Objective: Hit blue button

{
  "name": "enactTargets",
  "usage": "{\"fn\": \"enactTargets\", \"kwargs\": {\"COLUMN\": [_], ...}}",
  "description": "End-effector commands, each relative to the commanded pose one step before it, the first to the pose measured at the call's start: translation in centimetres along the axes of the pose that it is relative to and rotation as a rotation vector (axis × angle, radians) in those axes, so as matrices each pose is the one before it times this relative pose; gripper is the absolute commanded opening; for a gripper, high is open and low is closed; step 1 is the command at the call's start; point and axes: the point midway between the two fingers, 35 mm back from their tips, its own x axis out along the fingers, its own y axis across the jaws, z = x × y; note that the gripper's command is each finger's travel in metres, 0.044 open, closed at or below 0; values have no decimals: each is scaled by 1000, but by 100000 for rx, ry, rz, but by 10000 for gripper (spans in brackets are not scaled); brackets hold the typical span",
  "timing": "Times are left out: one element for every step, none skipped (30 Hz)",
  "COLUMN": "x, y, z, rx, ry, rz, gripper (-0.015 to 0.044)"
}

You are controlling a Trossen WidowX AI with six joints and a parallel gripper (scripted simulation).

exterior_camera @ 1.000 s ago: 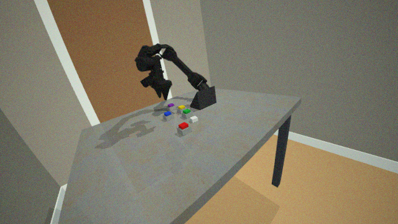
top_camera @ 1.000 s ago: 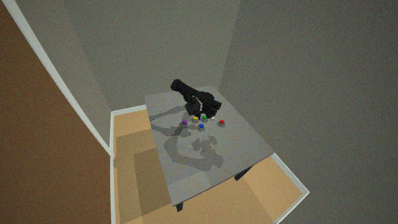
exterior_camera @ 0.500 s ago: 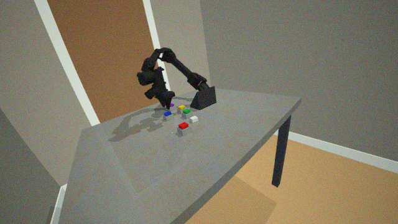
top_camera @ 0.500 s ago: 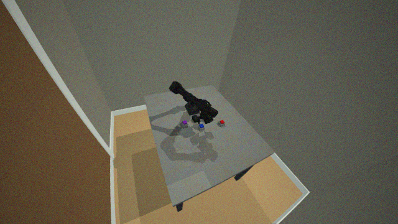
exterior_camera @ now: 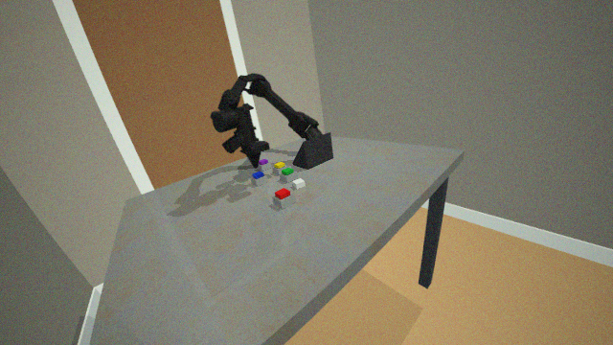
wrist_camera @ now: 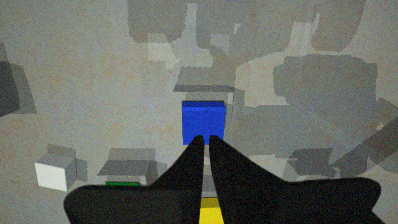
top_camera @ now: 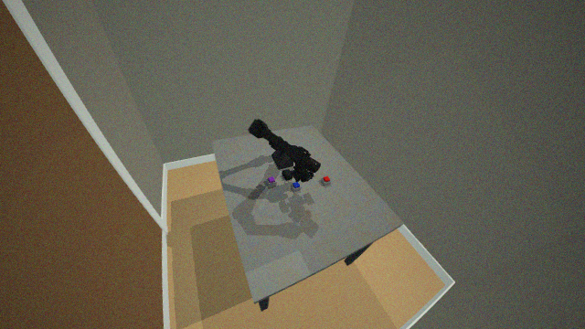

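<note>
The blue button [top_camera: 296,185] [exterior_camera: 259,175] [wrist_camera: 203,122] has a blue cap on a grey base and stands on the table. My gripper [exterior_camera: 257,166] [wrist_camera: 205,141] points down and is shut, with only a thin gap between its fingertips and nothing held. In the wrist view the tips overlap the lower edge of the blue cap. In the exterior view they hang a little above the button, apart from it. In the top view the arm hides the fingertips.
A red button [top_camera: 326,179] [exterior_camera: 283,194] and a purple button [top_camera: 271,180] [exterior_camera: 263,162] stand on either side. A yellow button [exterior_camera: 280,165] [wrist_camera: 210,216], a green button [exterior_camera: 287,172] [wrist_camera: 122,184] and a small white-faced piece [exterior_camera: 299,183] [wrist_camera: 50,176] stand nearer the arm's base.
</note>
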Motion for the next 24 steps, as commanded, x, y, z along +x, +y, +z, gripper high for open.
{"fn": "enactTargets", "kwargs": {"x": [630,161,160,160,160,160,159,159,159,159,158,158,158,157,157,157,156,125,75,25,0,0,0,0], "y": [-15,1,1,0,0,-1,-1,-2,-2,-3,-3,-4,-4,-5,-5,-6,-6,-5,-3,-1,0,0,0,0], "z": [-114,5,4,3,2,1,0,0,-1,-2,-3,-4,-5,-6,-7,-8,-9,-8,-5,-2,0,0,0,0], "rx": [-814,0,0,1,1,1,1,1,1,1,2,2,2,2,2,2,2,2,1,0,0,0,0,0], "ry": [268,-3,-3,-3,-2,-2,-2,-1,-1,-1,0,0,0,1,1,1,2,2,1,0,0,0,0,0], "rz": [-425,1,-1,-2,-3,-5,-6,-8,-9,-10,-12,-13,-15,-16,-17,-19,-20,-17,-11,-4,0,0,0,0], "gripper": [20,20,20,20,20,20,20,20,20,20,20,20,20,20,20,20,20,20,20,20,20,20,20,20]}}
